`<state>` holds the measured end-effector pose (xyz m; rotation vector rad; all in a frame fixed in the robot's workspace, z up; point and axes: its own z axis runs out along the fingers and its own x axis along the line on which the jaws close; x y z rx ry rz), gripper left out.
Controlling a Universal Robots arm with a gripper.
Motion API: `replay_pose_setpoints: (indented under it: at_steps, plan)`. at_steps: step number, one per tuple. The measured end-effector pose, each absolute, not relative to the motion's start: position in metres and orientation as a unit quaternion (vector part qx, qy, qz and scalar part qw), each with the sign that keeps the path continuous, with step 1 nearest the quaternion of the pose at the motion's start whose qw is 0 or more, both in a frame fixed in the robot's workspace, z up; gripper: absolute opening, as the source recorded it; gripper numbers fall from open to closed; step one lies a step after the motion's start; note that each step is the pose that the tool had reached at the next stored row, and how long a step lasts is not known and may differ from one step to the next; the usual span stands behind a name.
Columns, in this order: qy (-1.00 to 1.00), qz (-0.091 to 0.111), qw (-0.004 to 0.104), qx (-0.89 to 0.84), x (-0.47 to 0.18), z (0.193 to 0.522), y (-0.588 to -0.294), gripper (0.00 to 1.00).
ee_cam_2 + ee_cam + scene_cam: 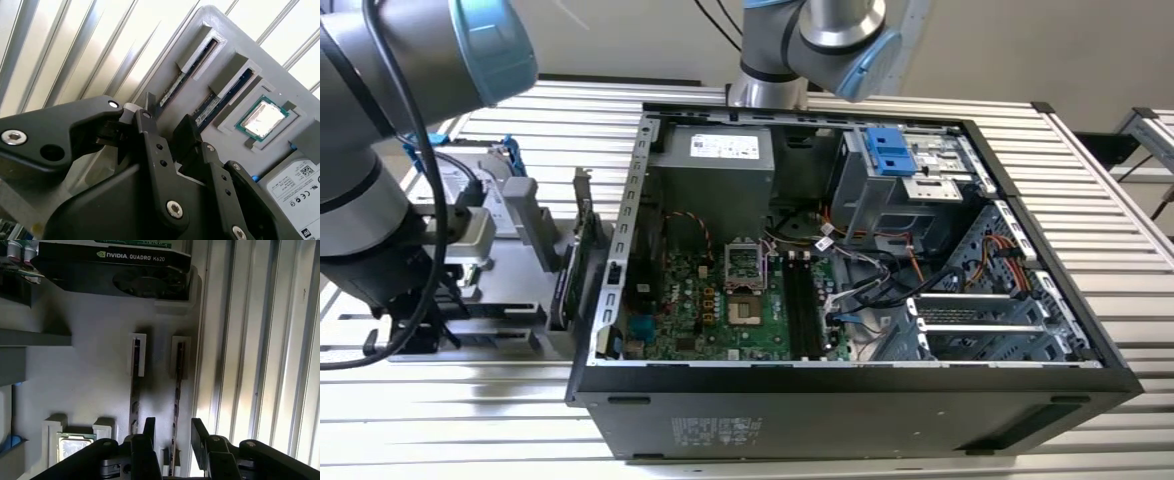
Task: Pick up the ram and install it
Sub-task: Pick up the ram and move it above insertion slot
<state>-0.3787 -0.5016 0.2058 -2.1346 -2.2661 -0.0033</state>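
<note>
My tool (173, 437) hangs with fingers apart, one on each side of the ram (176, 400), which stands on edge in the slot nearest the grey holder's (90, 390) edge, beside the slatted surface (260, 340); closing off-centre could tilt the stick so it binds in its slot, or knock the neighbouring stick (135, 395). I count two sticks, one processor (75, 445) and one graphics card (125, 270).

1. In the first wrist view the gripper (174, 429) has its jaws apart, and the ram (176, 390) runs into the gap between them.
2. A second stick (135, 390) stands just beside the ram, crowding one jaw.
3. The ram's other side faces bare desk (260, 340) slats, which leaves open room.
4. In the exterior view, the computer case (630, 230) wall rises at centre, close beside the holder (507, 300) at the exterior view's left.
</note>
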Motion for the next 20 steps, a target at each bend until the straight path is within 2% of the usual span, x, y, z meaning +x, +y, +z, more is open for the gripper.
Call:
replay_pose_setpoints:
  at_steps: [20]
  plan:
    - [-0.728, -0.001, 0.014, -0.685, -0.379, 0.194, -0.502, 1.0]
